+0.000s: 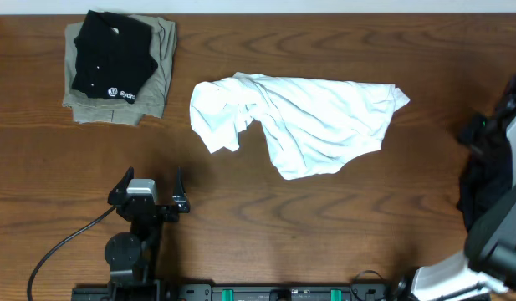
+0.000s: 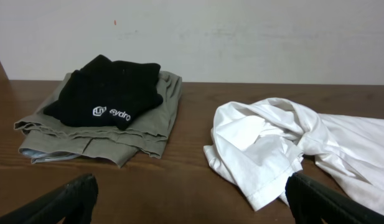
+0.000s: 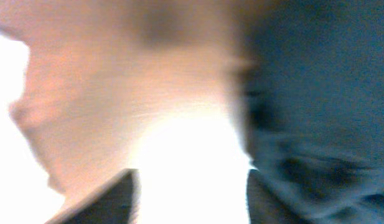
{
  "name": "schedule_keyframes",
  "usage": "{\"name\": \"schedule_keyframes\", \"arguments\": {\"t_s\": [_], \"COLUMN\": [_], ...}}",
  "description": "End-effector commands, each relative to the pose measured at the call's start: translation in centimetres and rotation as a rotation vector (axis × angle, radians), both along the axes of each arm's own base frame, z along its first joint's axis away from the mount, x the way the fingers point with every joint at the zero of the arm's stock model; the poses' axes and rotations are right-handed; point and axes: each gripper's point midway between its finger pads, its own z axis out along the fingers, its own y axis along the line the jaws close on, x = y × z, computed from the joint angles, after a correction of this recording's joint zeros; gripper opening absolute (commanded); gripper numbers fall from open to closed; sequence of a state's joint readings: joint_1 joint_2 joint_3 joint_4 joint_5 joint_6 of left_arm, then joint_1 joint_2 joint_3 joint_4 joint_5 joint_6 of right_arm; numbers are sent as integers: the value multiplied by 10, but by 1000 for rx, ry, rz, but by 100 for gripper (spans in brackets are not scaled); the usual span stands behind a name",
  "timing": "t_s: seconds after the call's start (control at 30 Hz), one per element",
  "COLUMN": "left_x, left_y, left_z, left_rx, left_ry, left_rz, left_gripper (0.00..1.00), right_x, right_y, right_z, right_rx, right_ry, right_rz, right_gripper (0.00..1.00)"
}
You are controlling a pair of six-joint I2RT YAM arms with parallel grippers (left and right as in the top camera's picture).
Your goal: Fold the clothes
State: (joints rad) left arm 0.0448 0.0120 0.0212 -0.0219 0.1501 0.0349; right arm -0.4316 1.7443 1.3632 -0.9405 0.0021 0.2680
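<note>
Closest to the lens, the left pincer (image 2: pixel 192 200) stands spread as wide as it goes, its black fingers (image 2: pixel 70 199) at the two lower corners of the wrist view with nothing between them but bare wood. Beneath everything runs the brown wooden worktop (image 1: pixel 324 226). On it, ahead of the left pincer and off to its right, well apart from it, lies the white T-shirt (image 1: pixel 308 121). It is crumpled and not yet spread, with its bunched, twisted end nearest that pincer and a flatter stretch running away towards the right arm's side. Ahead and to the left of the same pincer sits the folded khaki-olive garment (image 1: pixel 161 79), and stacked on top of it is the smaller folded black shirt (image 1: pixel 111 54) with its white logo. The right pincer (image 3: pixel 188 196) shows only in a heavily smeared wrist view: two dark fingers stand apart with a bright gap between them, and nothing can be made out in that gap. The T-shirt looks light, limp and thin, so it will likely drape, sag and drag across the wood rather than keep any shape. A pinch in the middle would only gather more wrinkles. Better holds seem to be the outer edges: the sleeve or shoulder at the bunched end for the left pincer, and the far corner for the right, to pull the cloth flat before any fold.
</note>
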Motion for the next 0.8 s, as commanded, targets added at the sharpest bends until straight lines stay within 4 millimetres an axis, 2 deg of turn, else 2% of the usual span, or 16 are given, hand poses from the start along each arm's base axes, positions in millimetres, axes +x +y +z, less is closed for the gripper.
{"name": "schedule_keyframes", "arguments": {"t_s": [0.0, 0.07, 0.13, 0.3, 0.47, 0.63, 0.77], "left_x": [-1, -1, -1, -1, -1, -1, -1], "left_y": [-1, -1, -1, -1, -1, -1, -1], "left_z": [-16, -16, -16, -16, -16, -16, -16], "left_rx": [13, 13, 13, 13, 13, 13, 13], "left_ry": [49, 49, 49, 49, 49, 49, 49], "left_rz": [-12, -12, -12, -12, -12, -12, -12], "left_gripper": [98, 98, 98, 98, 98, 98, 98], "right_x": [30, 28, 22, -1, -18, -26, -37], "right_y": [82, 112, 137, 193, 239, 284, 296], "right_z": [52, 57, 52, 20, -15, -36, -49], "right_rx": [205, 251, 274, 346, 375, 391, 314], "right_ry": [-221, -220, -174, -42, 2, -7, 21], "right_rz": [267, 334, 386, 427, 469, 504, 446], "right_gripper": [72, 73, 75, 75, 70, 67, 66]}}
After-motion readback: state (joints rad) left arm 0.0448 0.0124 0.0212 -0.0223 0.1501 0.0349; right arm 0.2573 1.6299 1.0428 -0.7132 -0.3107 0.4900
